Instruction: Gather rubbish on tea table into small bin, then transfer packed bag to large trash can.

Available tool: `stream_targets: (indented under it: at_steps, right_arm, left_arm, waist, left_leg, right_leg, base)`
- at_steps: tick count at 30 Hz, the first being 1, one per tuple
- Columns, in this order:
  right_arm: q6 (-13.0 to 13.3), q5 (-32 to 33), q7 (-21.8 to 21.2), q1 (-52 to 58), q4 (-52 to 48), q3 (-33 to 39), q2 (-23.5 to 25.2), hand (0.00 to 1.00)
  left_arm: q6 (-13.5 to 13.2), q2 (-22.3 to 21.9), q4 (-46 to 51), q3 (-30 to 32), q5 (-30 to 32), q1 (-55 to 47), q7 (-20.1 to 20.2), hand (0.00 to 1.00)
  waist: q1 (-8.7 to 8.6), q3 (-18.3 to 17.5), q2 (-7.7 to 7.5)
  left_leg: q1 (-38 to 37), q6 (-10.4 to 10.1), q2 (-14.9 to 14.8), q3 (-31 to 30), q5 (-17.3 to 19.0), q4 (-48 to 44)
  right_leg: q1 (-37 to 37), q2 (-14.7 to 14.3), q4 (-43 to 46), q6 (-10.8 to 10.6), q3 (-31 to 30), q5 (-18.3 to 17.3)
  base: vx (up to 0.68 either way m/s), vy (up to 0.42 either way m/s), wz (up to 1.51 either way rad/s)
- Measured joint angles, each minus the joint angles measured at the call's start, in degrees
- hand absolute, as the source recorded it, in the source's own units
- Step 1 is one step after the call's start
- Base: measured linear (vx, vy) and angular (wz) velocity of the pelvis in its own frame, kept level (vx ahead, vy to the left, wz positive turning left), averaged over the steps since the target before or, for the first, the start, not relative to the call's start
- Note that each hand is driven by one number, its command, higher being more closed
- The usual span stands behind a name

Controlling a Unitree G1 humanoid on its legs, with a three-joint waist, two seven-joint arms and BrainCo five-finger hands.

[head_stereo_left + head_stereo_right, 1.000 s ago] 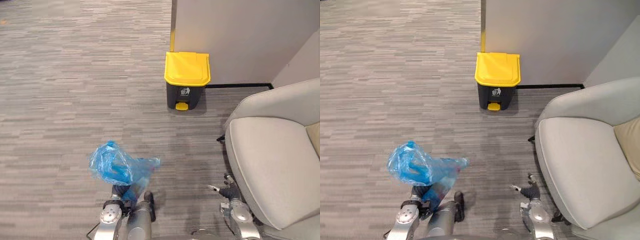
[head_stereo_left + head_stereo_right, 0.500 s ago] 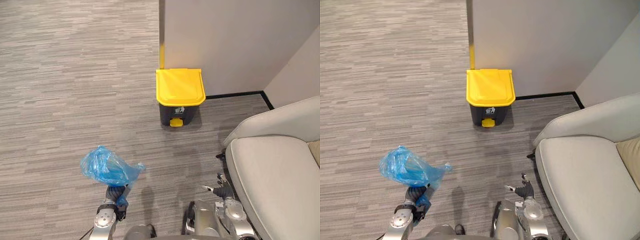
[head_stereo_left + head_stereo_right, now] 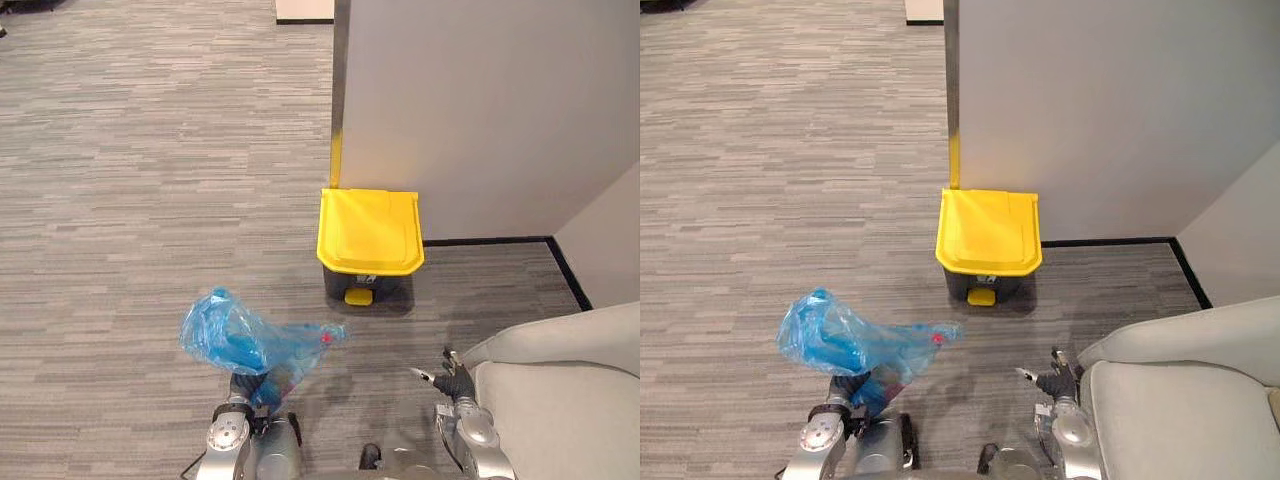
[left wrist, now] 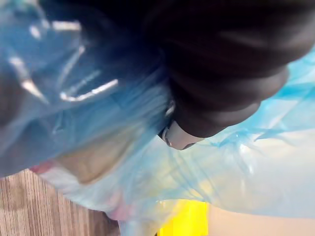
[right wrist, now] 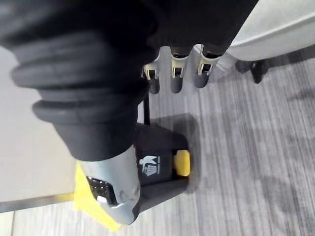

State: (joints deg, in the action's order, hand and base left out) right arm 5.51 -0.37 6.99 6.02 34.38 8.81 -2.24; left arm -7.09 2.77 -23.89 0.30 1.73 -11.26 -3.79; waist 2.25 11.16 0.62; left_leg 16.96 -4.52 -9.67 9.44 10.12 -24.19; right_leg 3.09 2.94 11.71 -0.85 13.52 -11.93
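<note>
1. My left hand (image 3: 243,386) shows low in the head views with the blue bag (image 3: 238,338) bunched up on top of it, clear of the carpet (image 3: 130,200).
2. In the left wrist view, blue plastic is wrapped close around the hand's dark cover. Its fingers are buried in the film, so I cannot tell how they sit on it.
3. The bag is translucent and crumpled. One end trails out toward my right, with a small reddish spot showing near its tip.
4. The large trash can (image 3: 368,240) stands ahead and to the right of the bag, near it but apart. It has a dark body, a yellow lid lying flat and closed, and a yellow pedal at the front.
5. The can sits on the carpet against the grey partition wall (image 3: 480,110).
6. My right hand (image 3: 452,384) hangs low on my right, just beside the front edge of a pale grey armchair (image 3: 570,400).
7. In the right wrist view its fingers (image 5: 175,78) hang relaxed in a row and hold nothing, with the can's pedal showing past them.
</note>
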Motion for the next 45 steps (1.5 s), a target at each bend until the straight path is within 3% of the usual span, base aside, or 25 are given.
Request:
stream_targets:
  at_steps: [1,2,3,6,10,13,15,16,18,19,21,23,24,26,28,30,32,33,35,41,45]
  right_arm:
    - [0.0,0.0,0.3,0.0,1.0,0.4,-0.2,0.0]
    - [-0.5,0.0,0.5,0.0,2.6,0.4,0.3,0.0]
    - [-0.5,0.0,0.6,0.0,2.6,0.6,0.3,0.0]
    - [-0.6,-0.2,0.5,-1.0,2.6,0.7,0.3,0.0]
    - [-0.5,-0.3,0.4,-1.8,3.6,0.5,0.4,0.0]
    - [-0.7,-0.8,0.3,-1.5,4.0,0.2,0.7,0.0]
    - [-0.8,-1.0,0.3,-1.9,5.4,0.2,0.4,0.0]
    - [-1.0,-1.1,0.3,-2.1,6.2,0.2,0.4,0.0]
    - [-1.0,-1.3,0.3,-1.7,7.0,0.2,0.3,0.0]
    - [-1.1,-1.3,0.4,-1.0,7.7,0.2,-1.1,0.0]
    - [-1.3,-1.3,0.4,-2.3,7.5,0.9,-2.1,0.0]
    - [-1.2,-1.3,0.4,-2.3,6.9,1.8,-2.4,0.0]
    - [-1.3,-1.3,0.5,-1.9,6.9,2.0,-2.5,0.0]
    - [-1.3,-1.2,0.5,-0.7,6.3,1.8,-2.3,0.0]
    - [-1.3,-0.4,0.5,0.9,3.6,2.0,-1.5,0.0]
    - [-1.2,0.0,0.6,0.7,2.4,2.4,-0.9,0.0]
    - [-1.1,0.1,0.6,0.2,2.5,2.9,-0.5,0.0]
    - [-1.1,0.2,0.6,0.2,2.6,3.2,-0.5,0.0]
    - [-1.0,0.3,0.6,0.4,3.7,3.5,0.3,0.0]
    - [-1.0,0.3,0.6,0.0,6.4,4.3,0.3,0.0]
    - [-1.0,0.2,0.5,-0.6,7.7,4.3,0.1,0.0]
  left_arm:
    - [0.0,0.0,-0.2,0.0,0.0,0.0,0.0,1.0]
    - [0.1,0.6,-1.2,0.3,0.0,0.1,-0.1,1.0]
    - [0.2,1.3,-1.5,0.4,0.0,0.6,-0.1,1.0]
    - [0.4,1.9,-1.6,0.7,0.0,1.0,-0.3,1.0]
    - [0.5,3.0,-1.7,0.0,0.0,-1.0,-0.5,1.0]
    - [0.5,3.9,-1.7,0.0,0.0,-1.2,-0.7,1.0]
    - [0.5,4.0,-1.7,0.1,0.0,-0.8,-1.0,1.0]
    - [0.5,3.9,-1.9,0.3,0.0,-0.6,-1.3,1.0]
    - [0.4,4.9,-3.4,0.5,-0.1,0.4,-1.3,1.0]
    - [0.5,4.0,-5.0,0.4,0.0,1.2,-1.2,1.0]
    - [0.2,2.9,-5.4,0.4,0.0,1.5,-1.1,1.0]
    - [0.2,2.4,-5.4,0.4,0.0,2.7,-1.1,1.0]
    - [0.2,2.1,-5.4,0.4,0.0,3.2,-1.0,1.0]
    - [0.3,0.9,-5.0,0.4,0.0,3.4,-0.6,1.0]
    - [0.2,-0.1,-3.8,0.4,-0.1,2.3,-0.1,1.0]
    - [0.2,-0.1,-3.5,0.4,-0.1,2.2,0.0,1.0]
    - [0.3,-0.1,-3.7,0.4,0.0,2.5,0.0,1.0]
    - [0.3,-0.2,-3.7,0.3,0.0,2.5,0.0,1.0]
    - [0.3,0.9,-5.0,0.3,-0.1,2.9,-0.1,1.0]
    - [0.5,2.3,-6.6,0.2,0.0,2.3,0.0,1.0]
    - [0.5,3.4,-7.5,0.2,0.0,2.2,-0.1,1.0]
  waist:
    - [0.14,-0.1,0.3]
    - [0.13,-0.6,-1.42]
    - [-0.05,-0.6,-2.1]
    - [0.16,-0.6,-2.18]
    - [-0.47,-0.7,-2.4]
    - [-1.63,-0.7,-2.47]
    - [-2.18,-0.6,-2.13]
    - [-2.89,-0.5,-1.78]
    - [-3.2,-0.8,-2.4]
    - [-3.18,-0.5,-1.41]
    - [-3.01,-1.3,0.29]
    - [-3.33,-1.1,0.7]
    - [-3.2,-1.1,0.6]
    - [-3.03,-0.9,0.56]
    - [-2.64,-0.8,0.39]
    - [-2.56,-1.1,0.49]
    - [-2.5,-1.3,1.3]
    - [-2.52,-1.6,2.02]
    - [-1.32,-2.0,-0.02]
    - [-1.42,-2.1,0.06]
    - [-1.39,-2.3,0.15]
  left_leg:
    - [-0.4,1.7,0.7,-0.8,-6.6,1.8]
    - [-1.3,3.3,3.1,0.3,-6.1,2.6]
    - [-1.3,4.4,4.1,1.1,-5.0,1.9]
    - [-2.1,6.0,5.5,3.2,-1.4,0.2]
    - [-11.7,6.9,8.3,4.9,1.8,5.8]
    - [-15.8,6.7,8.4,4.3,2.4,8.6]
    - [-17.4,6.5,7.1,3.9,2.4,9.2]
    - [-18.0,6.5,6.0,2.7,2.4,9.4]
    - [-19.4,4.0,5.6,1.4,2.9,9.6]
    - [-21.0,1.3,5.3,-0.2,4.8,9.5]
    - [-21.4,0.0,3.4,-1.6,3.9,10.2]
    - [-21.4,-0.8,2.4,-1.7,3.4,9.6]
    - [-21.1,-1.2,1.9,-1.8,3.2,7.2]
    - [-16.8,-3.4,-0.5,-2.3,2.0,-6.5]
    - [-13.0,-2.7,-3.5,-0.7,2.8,-15.5]
    - [-10.7,-0.8,-4.3,1.1,3.9,-12.8]
    - [-9.9,0.2,-3.2,1.3,2.3,0.8]
    - [-10.4,0.2,-2.9,0.8,-0.9,4.6]
    - [-12.4,0.5,-0.8,1.9,-1.8,8.0]
    - [-15.6,1.9,2.7,3.7,-2.8,12.8]
    - [-16.9,1.8,3.2,4.1,-3.8,15.6]
  right_leg:
    - [0.2,0.1,0.1,-1.1,-0.8,-0.5]
    - [0.7,1.8,-0.5,-1.7,-2.1,-0.8]
    - [0.8,3.1,-0.9,-2.4,-3.0,-1.2]
    - [-0.1,5.4,3.2,-4.1,-4.7,-1.9]
    - [-8.9,10.5,29.5,-8.0,-6.8,0.3]
    - [-16.1,10.8,37.2,-3.8,-3.8,-2.8]
    - [-19.5,8.7,32.6,-2.4,-1.3,-3.9]
    - [-21.0,6.5,25.9,-1.9,0.3,-3.5]
    - [-20.6,3.5,10.5,-0.9,0.4,4.0]
    - [-19.0,2.7,7.0,2.4,0.5,12.5]
    - [-17.9,0.8,6.0,3.2,1.1,10.8]
    - [-17.1,0.3,6.0,3.5,2.3,9.5]
    - [-16.0,0.1,5.7,3.5,2.7,8.7]
    - [-10.3,-0.6,1.7,3.5,4.0,8.4]
    - [-6.6,-1.6,-1.1,3.6,4.6,8.3]
    - [-5.6,-1.9,-2.5,3.2,4.3,8.6]
    - [-5.5,-1.9,-3.0,2.3,3.6,9.2]
    - [-5.7,-2.4,-2.9,1.8,3.3,9.2]
    - [-5.4,-1.5,-4.7,-0.2,0.8,10.2]
    - [-3.3,0.3,-9.0,-1.4,-1.0,12.2]
    - [-2.7,0.1,-11.0,-1.1,-1.4,13.2]
  base:
    - [0.37,0.262,-0.16]
    - [0.33,0.206,0.02]
    - [0.33,0.197,0.06]
    - [0.31,0.203,-0.23]
    - [0.24,0.123,-0.19]
    - [0.27,-0.003,0.12]
    - [0.3,-0.104,0.21]
    - [0.33,-0.175,0.4]
    - [0.35,-0.196,0.43]
    - [0.34,-0.157,0.19]
    - [0.35,-0.177,0.09]
    - [0.23,-0.149,0.24]
    - [0.16,-0.116,0.4]
    - [0.14,-0.087,0.33]
    - [0.12,-0.023,0.04]
    - [0.08,0.014,-0.09]
    - [0.11,0.118,-0.15]
    - [0.12,0.182,-0.28]
    - [0.12,0.117,-0.24]
    - [0.07,0.103,-0.1]
    - [0.02,0.001,-0.05]
